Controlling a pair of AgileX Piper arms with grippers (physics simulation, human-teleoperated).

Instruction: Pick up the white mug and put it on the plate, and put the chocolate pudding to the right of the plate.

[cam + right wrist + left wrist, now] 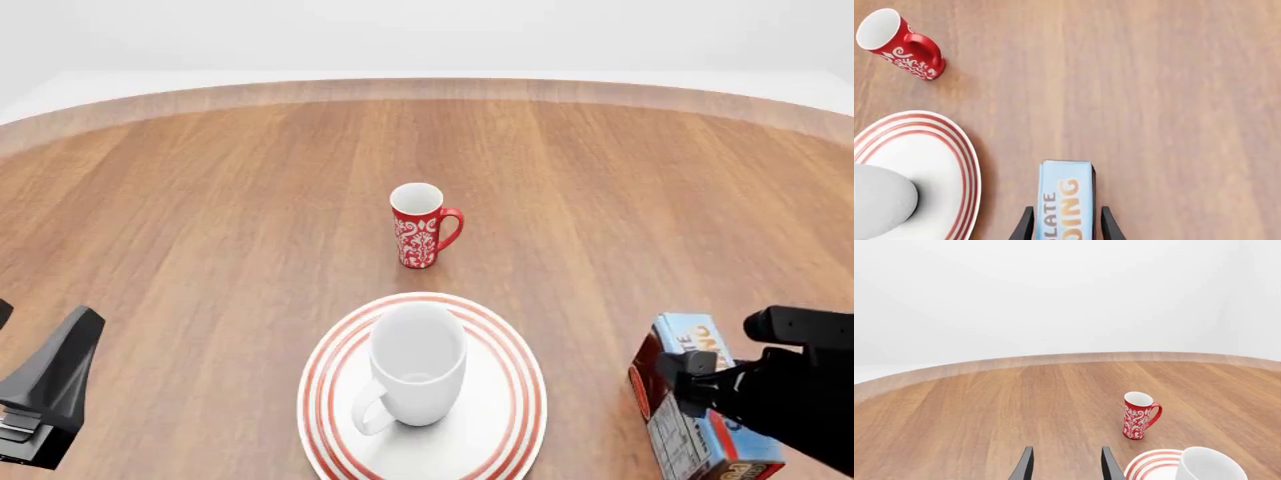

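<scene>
The white mug (418, 365) stands upright on the plate (523, 400), handle toward the near left. It also shows in the left wrist view (1207, 467) and the right wrist view (877, 200). The chocolate pudding (683, 345) is just right of the plate, and its light blue face shows in the right wrist view (1064, 195). My right gripper (1066, 215) straddles the carton, fingers spread as wide as my left gripper's, a thin gap each side. My left gripper (1066, 460) is open and empty, low at the near left (34, 370).
A slim red mug with a white floral pattern (420, 226) stands upright beyond the plate, toward the table's middle; it also shows in the wrist views (1139, 416) (901, 45). The round wooden table's far edge (427, 88) curves across the back.
</scene>
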